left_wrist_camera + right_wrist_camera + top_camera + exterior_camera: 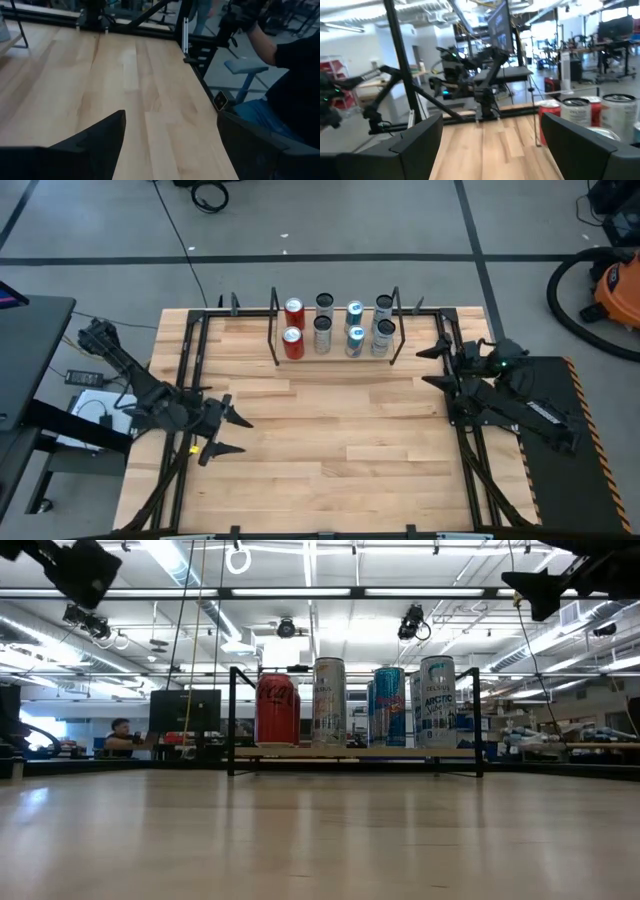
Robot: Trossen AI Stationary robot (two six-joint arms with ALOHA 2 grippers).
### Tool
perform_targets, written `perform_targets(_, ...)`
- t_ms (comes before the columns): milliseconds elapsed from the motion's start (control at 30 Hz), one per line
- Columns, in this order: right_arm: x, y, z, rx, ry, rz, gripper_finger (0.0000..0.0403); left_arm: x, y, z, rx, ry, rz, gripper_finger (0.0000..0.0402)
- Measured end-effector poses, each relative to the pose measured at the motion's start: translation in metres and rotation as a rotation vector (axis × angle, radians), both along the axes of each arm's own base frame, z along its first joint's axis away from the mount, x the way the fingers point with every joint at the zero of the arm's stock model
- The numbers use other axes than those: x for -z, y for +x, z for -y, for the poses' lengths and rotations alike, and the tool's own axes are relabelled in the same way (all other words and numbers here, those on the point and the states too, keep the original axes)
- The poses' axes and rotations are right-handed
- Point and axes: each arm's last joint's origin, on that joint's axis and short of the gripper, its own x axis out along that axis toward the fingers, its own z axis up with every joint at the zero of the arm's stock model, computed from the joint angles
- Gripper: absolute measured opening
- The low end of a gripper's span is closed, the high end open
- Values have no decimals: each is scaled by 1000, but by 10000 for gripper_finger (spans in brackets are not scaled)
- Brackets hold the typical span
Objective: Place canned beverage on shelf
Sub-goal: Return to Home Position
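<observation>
Tools first: your left tool (225, 432) and right tool (433, 365) both spread wide, empty, well apart from the shelf (310, 359), where 8 cans (322, 333) stand; only homing looks left.

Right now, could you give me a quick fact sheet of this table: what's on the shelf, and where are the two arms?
Shelf: black-rod rack, middle of the table's far side
On it: eight upright, two rows of four: red cans, silver cans, blue cans, white-blue cans
Left gripper: open, holding nothing, over the table's left side
Right gripper: open, holding nothing, at the table's right edge
</observation>
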Motion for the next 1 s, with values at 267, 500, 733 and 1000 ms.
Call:
perform_targets(267, 15, 8, 5, -34, -19, 95, 346, 22, 3, -12, 67, 18, -9, 316)
perform_targets(500, 43, 16, 11, -33, 3, 63, 346, 42, 3, -15, 147, 33, -33, 316)
perform_targets(733, 59, 19, 13, -29, -10, 76, 346, 58, 0, -15, 201, 101, -37, 316)
perform_targets(1000, 62, 20, 14, -4, -85, 49, 346, 86, -6, -19, 219, 108, -60, 316)
